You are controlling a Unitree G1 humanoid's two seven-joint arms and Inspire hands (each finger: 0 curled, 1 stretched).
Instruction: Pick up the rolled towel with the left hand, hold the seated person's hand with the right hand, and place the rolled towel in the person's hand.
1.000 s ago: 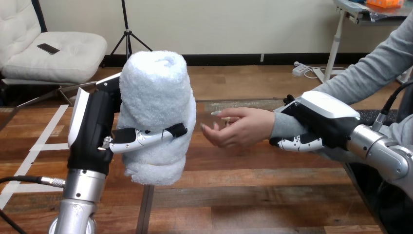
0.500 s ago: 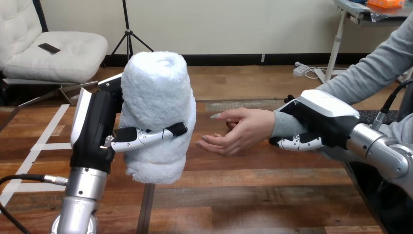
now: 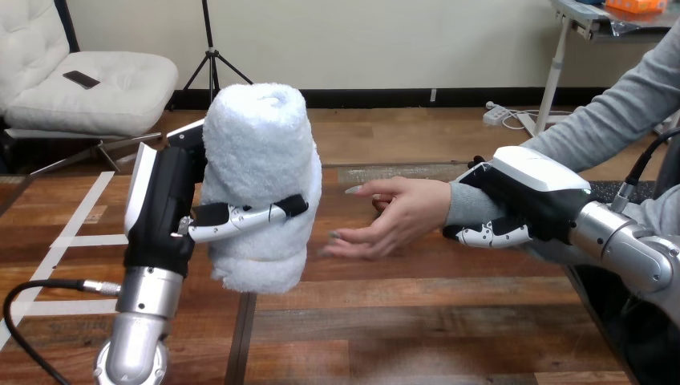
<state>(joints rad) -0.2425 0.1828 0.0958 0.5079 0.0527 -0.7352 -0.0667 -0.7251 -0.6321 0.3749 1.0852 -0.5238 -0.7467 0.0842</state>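
Shifted since 1 s ago: rolled towel [image 3: 258,152] nudged toward person's hand [image 3: 398,215], whose fingers have been uncurled | left hand [image 3: 163,210] wrapped round rolled towel, held upright above table [image 3: 401,321] | person's hand stretched flat, near towel, not touching | right hand [image 3: 525,200] clamped round person's wrist [image 3: 463,205]

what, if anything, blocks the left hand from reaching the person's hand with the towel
Likely nothing, so yes: the left hand holds the rolled towel upright, and only a bare gap separates it from the person's open hand.
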